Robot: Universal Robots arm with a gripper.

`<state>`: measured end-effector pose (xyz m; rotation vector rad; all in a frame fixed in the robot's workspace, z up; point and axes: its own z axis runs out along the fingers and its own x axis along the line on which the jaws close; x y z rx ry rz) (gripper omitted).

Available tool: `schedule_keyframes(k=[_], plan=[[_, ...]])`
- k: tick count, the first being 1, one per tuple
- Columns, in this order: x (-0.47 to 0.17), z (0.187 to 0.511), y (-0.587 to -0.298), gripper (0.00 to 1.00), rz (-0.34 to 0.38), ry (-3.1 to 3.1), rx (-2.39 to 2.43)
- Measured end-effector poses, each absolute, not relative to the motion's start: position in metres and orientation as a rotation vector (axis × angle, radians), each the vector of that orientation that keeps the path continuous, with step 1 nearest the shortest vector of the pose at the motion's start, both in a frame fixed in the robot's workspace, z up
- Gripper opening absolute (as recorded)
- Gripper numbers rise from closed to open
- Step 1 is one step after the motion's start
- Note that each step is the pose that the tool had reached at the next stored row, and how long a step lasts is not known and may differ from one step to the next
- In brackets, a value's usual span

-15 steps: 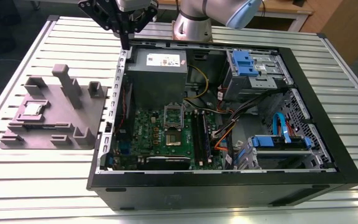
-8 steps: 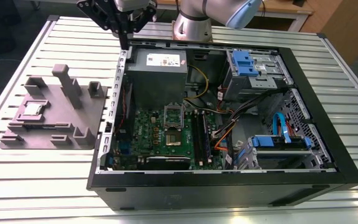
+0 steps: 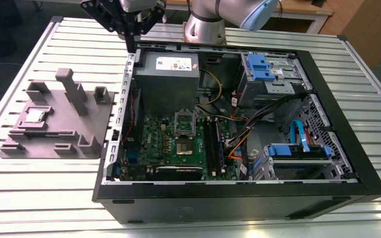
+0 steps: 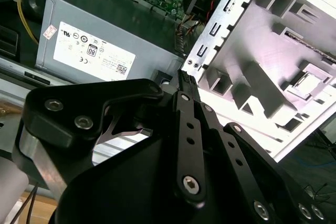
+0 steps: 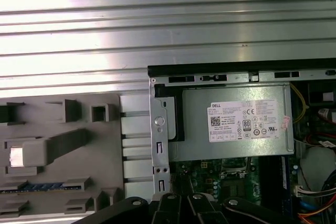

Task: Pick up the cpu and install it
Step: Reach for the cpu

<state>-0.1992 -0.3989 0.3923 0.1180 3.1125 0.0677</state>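
The cpu (image 3: 35,115) is a small shiny square lying in a pocket of the grey fixture block (image 3: 71,126), on the table at the exterior view's left of the open computer case. In the first wrist view the cpu (image 5: 16,156) shows as a bright square on the fixture (image 5: 58,129). My gripper (image 3: 131,46) hangs over the case's far corner on that side, high above the power-supply box (image 3: 167,74), fingers together and nothing between them. It is well away from the cpu. The socket frame (image 3: 185,130) with its green centre sits on the motherboard.
The black case (image 3: 243,198) lies open on a ribbed metal table (image 3: 45,198). Inside are the motherboard, bundled cables (image 3: 243,134), blue drive brackets (image 3: 260,64) and a second blue bay (image 3: 296,151). The fixture carries tall posts (image 3: 68,82).
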Motion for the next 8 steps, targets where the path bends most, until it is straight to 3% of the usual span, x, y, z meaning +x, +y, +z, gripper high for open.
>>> schedule_keyframes(k=[8], plan=[[-0.2017, 0.3923, -0.3989, 0.10, 0.068, 3.112, 0.118]])
